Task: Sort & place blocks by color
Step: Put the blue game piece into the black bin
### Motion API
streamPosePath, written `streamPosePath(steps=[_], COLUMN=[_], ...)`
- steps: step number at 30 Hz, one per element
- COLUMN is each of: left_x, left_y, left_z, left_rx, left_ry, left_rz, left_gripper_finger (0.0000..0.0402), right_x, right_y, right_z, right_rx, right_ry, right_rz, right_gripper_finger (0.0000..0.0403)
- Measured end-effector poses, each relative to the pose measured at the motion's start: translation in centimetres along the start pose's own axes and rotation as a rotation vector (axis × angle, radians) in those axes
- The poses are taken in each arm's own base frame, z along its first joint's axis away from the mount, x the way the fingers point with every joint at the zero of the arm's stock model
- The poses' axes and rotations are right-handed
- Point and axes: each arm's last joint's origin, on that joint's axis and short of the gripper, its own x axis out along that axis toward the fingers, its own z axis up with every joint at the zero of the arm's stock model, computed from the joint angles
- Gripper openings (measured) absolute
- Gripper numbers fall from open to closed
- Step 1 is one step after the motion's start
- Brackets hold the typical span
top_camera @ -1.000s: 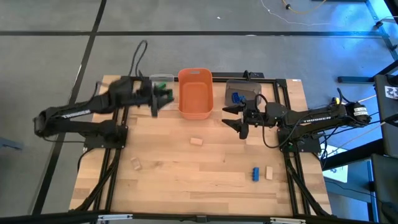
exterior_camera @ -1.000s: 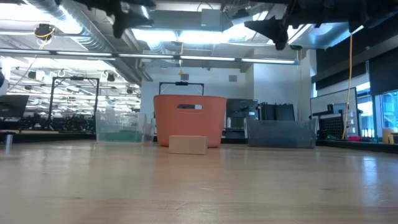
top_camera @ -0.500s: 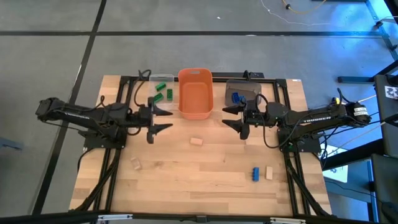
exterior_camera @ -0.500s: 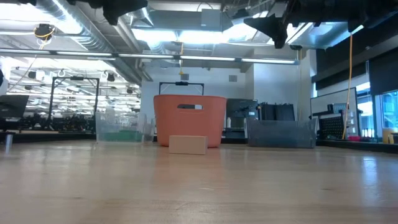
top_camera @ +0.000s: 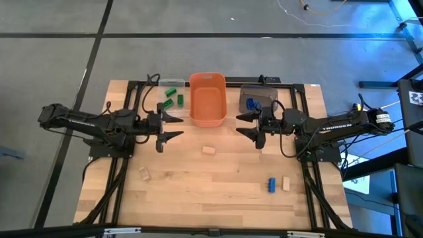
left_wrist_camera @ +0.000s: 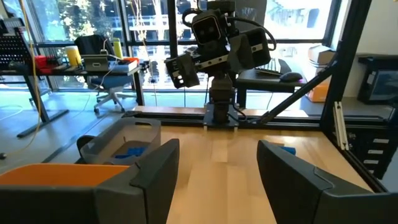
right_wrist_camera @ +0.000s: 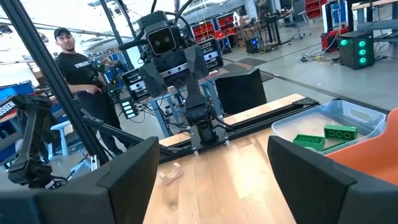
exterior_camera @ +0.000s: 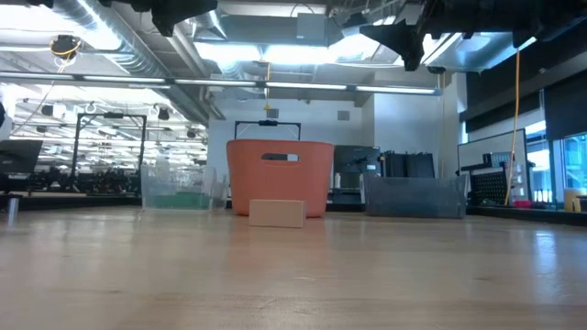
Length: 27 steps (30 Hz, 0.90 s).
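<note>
In the high view, green blocks (top_camera: 172,98) lie in the clear bin (top_camera: 162,83) and blue blocks (top_camera: 250,103) in the grey bin (top_camera: 262,93). Loose on the table lie a tan block (top_camera: 209,150) near the middle, a second tan block (top_camera: 144,174) at near left, and a blue block (top_camera: 271,184) beside a third tan block (top_camera: 287,183) at near right. My left gripper (top_camera: 174,128) hovers open just near of the clear bin. My right gripper (top_camera: 243,124) hovers open near of the grey bin. Both point at each other.
The orange bin (top_camera: 207,99) stands between the clear and grey bins along the far edge. In the low view a tan block (exterior_camera: 277,213) sits in front of the orange bin (exterior_camera: 280,174). A person (right_wrist_camera: 78,68) stands beyond the table's left side.
My left gripper has drawn back from above the clear bin toward the table's near edge, turning level to point at the right arm, and has held still for the last half second. The right arm has kept still.
</note>
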Motion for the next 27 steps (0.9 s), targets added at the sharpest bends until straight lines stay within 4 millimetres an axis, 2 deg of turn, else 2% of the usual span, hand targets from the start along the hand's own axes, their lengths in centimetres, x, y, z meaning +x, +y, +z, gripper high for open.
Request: streamPosePath(steps=[19,27], left_x=[0.00,0.00], left_y=[0.00,0.00], left_z=[0.00,0.00], left_rx=[-0.006,-0.008], left_ry=[0.000,0.000], left_rz=[-0.001,0.000], left_gripper_finger=[0.0208,0.0208], right_x=[0.00,0.10], right_y=[-0.03,-0.16], right_z=[-0.07,-0.56], right_rx=[0.033,0.052], right_ry=[0.007,0.111], right_rz=[-0.003,-0.030], right_gripper_finger=[0.0300,0.0300])
